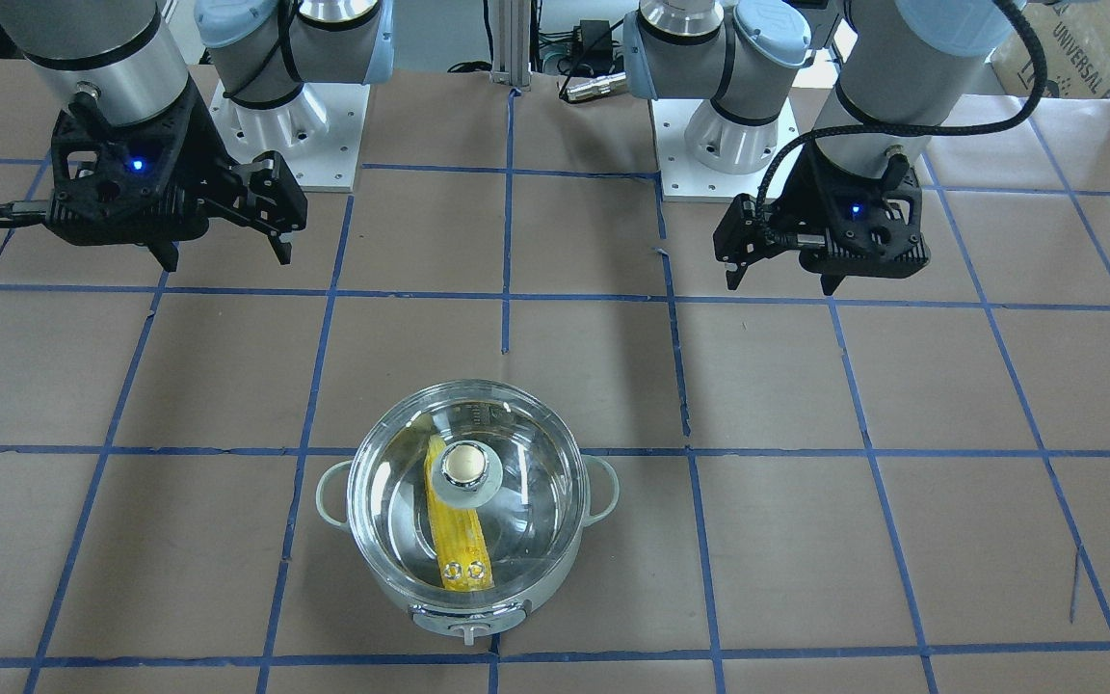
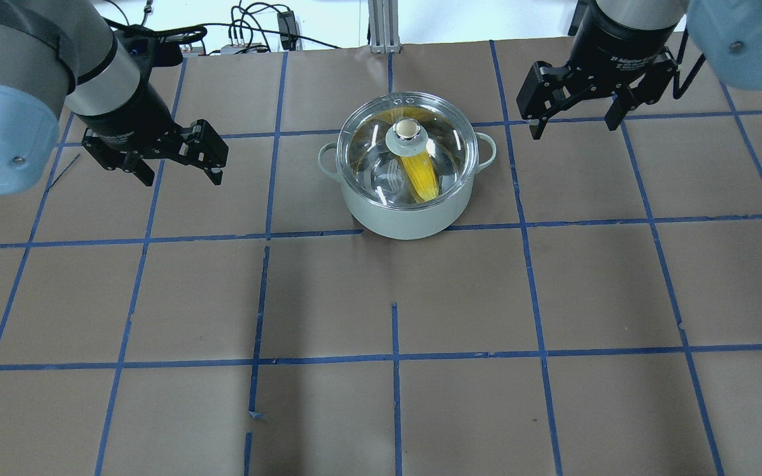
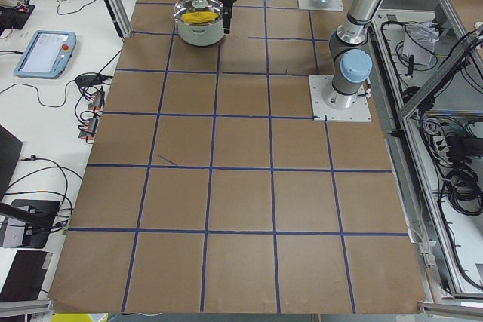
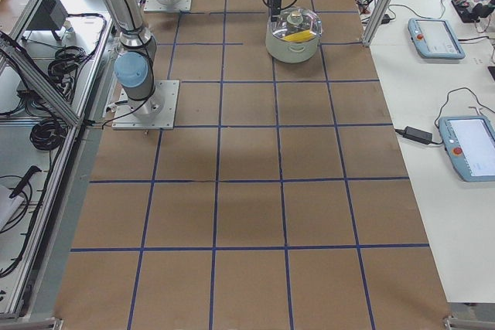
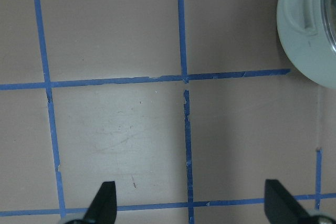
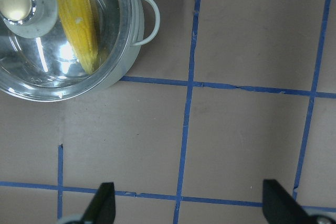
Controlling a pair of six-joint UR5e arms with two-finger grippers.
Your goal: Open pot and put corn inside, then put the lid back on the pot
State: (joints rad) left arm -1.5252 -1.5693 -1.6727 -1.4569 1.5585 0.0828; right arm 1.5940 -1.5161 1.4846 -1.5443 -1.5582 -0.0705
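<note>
The pot stands at the far middle of the table, its front knob panel facing away from me. The clear glass lid sits on it, knob upright. The yellow corn lies inside, seen through the glass, also in the front view and right wrist view. My left gripper hangs open and empty, well left of the pot. My right gripper hangs open and empty to its right. The left wrist view shows only the pot's handle side.
The table is covered in brown paper with a blue tape grid. The arm bases stand at my side of the table. Side benches with tablets and cables run along the far table edge.
</note>
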